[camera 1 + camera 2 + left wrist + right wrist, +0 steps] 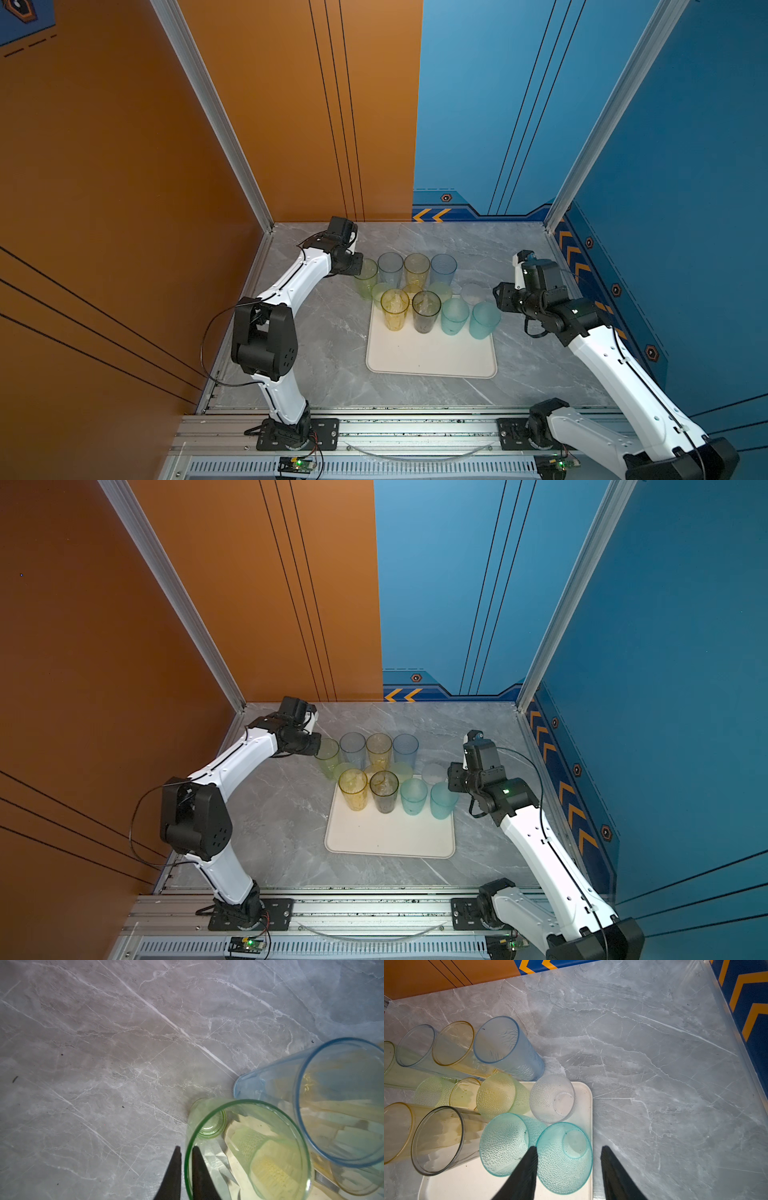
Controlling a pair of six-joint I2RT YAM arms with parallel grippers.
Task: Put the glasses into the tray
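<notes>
Green translucent wall is sitting between the jaws of the left gripper [186,1148]. One dark finger is reaching inside the tall green tumbler [247,1153] and the other is lying outside it, so the jaws are pinching the rim with hardly any gap. In both top views that tumbler is standing upright on the grey marbled tabletop [324,332], at the left end of the back row. It is sitting off the cream tray [432,355], with a pale blue tall tumbler [340,1103] just beside it.

A pinch on one wall is likely leaving a tall glass free to swing, so the lift is calling for a slow, straight rise until the base is clearing its blue neighbour. The carry is best passing high over the short yellow-green tumblers [439,291] crowding the tray's back edge. It should then be coming down on the bare front half of the tray, where nothing is standing.

The right gripper [569,1147] is hanging over the right teal tumbler [564,1159] at the tray's corner, its jaws standing wide apart and apparently gripping nothing. It is looking clear of the left arm's path.
</notes>
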